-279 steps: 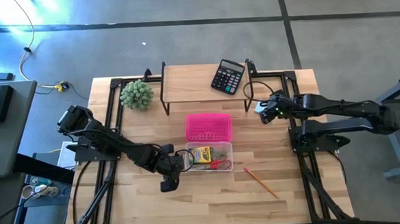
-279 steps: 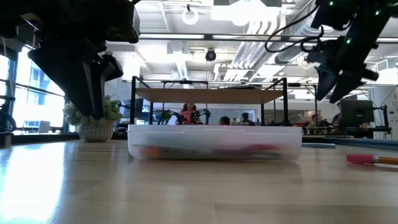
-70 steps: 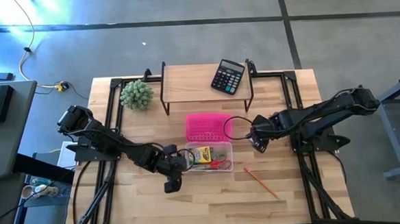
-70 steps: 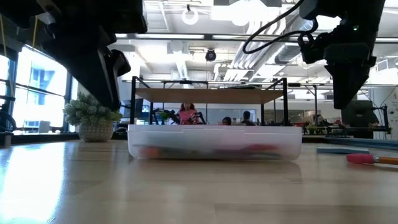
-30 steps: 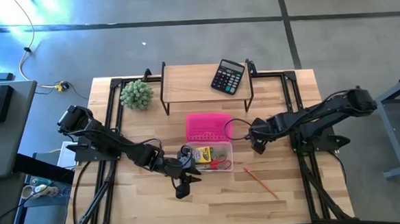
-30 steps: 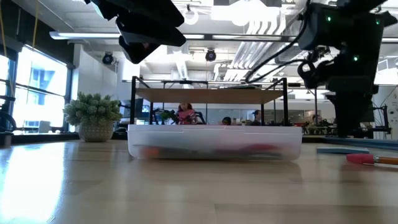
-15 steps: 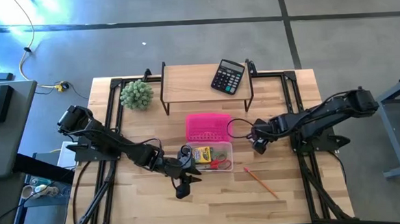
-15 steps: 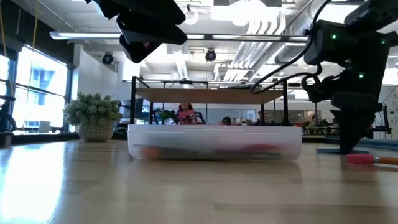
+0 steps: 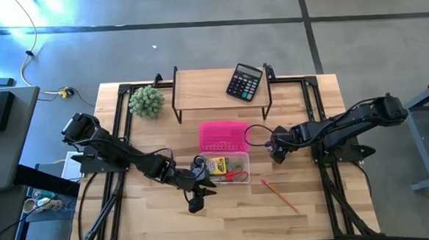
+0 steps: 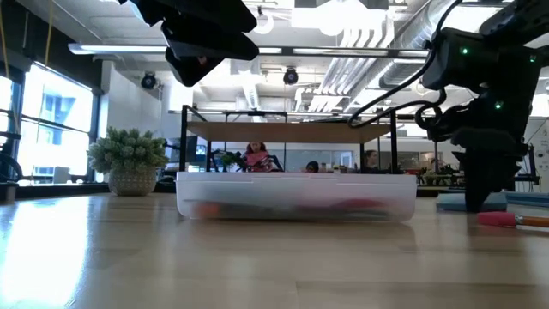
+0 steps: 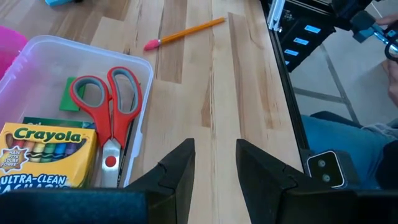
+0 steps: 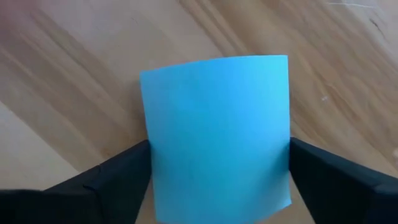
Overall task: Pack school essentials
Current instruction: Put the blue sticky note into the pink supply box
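Straddling the light-blue notepad (image 12: pixel 216 134), your right gripper (image 12: pixel 217 180) has its fingers spread to either edge of the pad, not yet closed on it. The pad lies flat on the table (image 9: pixel 307 196), directly between those fingers, with the clear bin (image 9: pixel 240 160) off to the gripper's side. Your risk is the flatness: if the tips close above the edges, they may skate over and pinch nothing, or buckle the top sheets. Your left gripper (image 11: pixel 214 168) hovers released just beside the bin, holding nothing; below and ahead of it lie the scissors (image 11: pixel 110 118) and crayon box (image 11: pixel 43 155). The pencil (image 9: pixel 279 194) lies on the table near the right gripper.
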